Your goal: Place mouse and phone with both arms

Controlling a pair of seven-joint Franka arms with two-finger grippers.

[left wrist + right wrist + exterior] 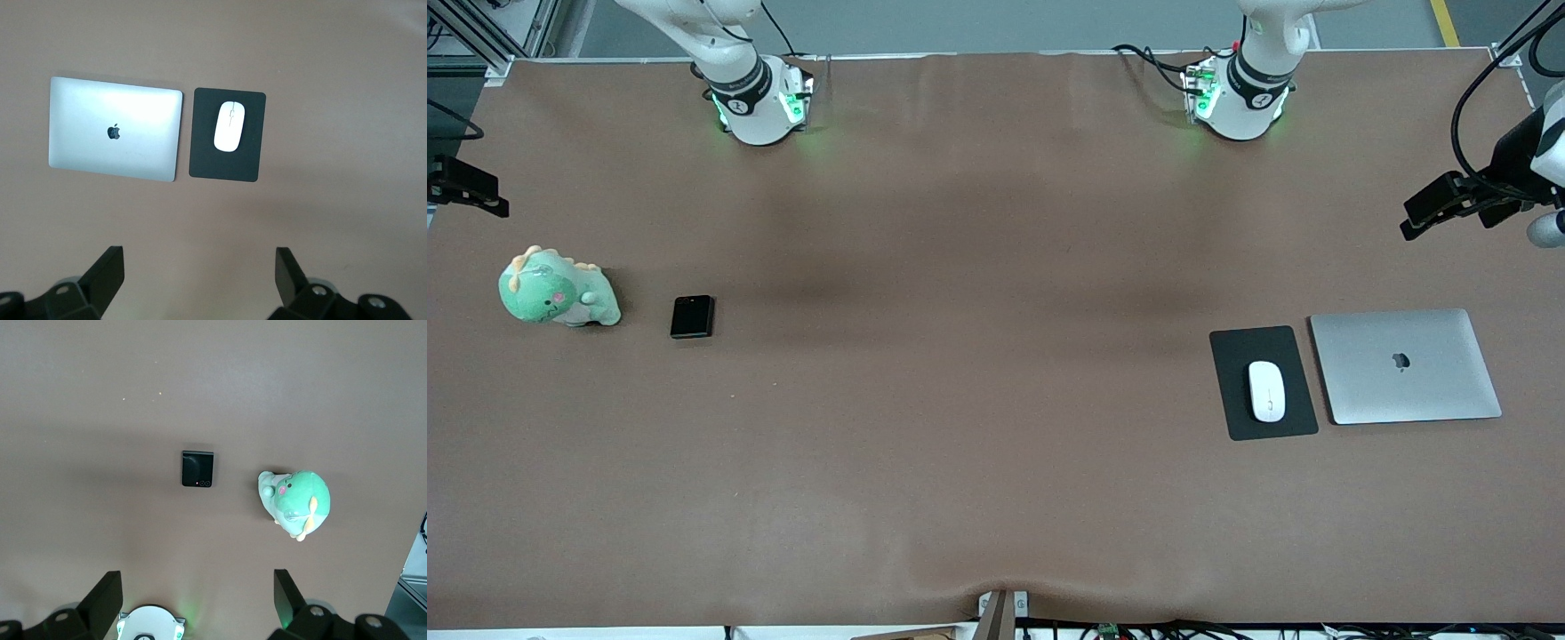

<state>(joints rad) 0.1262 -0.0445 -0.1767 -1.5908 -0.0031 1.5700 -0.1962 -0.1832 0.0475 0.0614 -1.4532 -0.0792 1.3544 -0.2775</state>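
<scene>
The white mouse [1266, 391] lies on a dark grey pad [1238, 354] toward the left arm's end of the table. In the left wrist view the mouse [229, 126] rests on the pad [223, 167]. The black folded phone [692, 316] lies on the table toward the right arm's end and also shows in the right wrist view [197, 469]. My left gripper [199, 273] is open and empty, high above the table. My right gripper [197, 597] is open and empty, high over the table. Both hands show in the front view.
A closed silver laptop [1405, 366] lies beside the pad, also in the left wrist view [113, 130]. A green plush dinosaur [556, 289] sits beside the phone, also in the right wrist view [297, 503]. My black grippers show at both table ends.
</scene>
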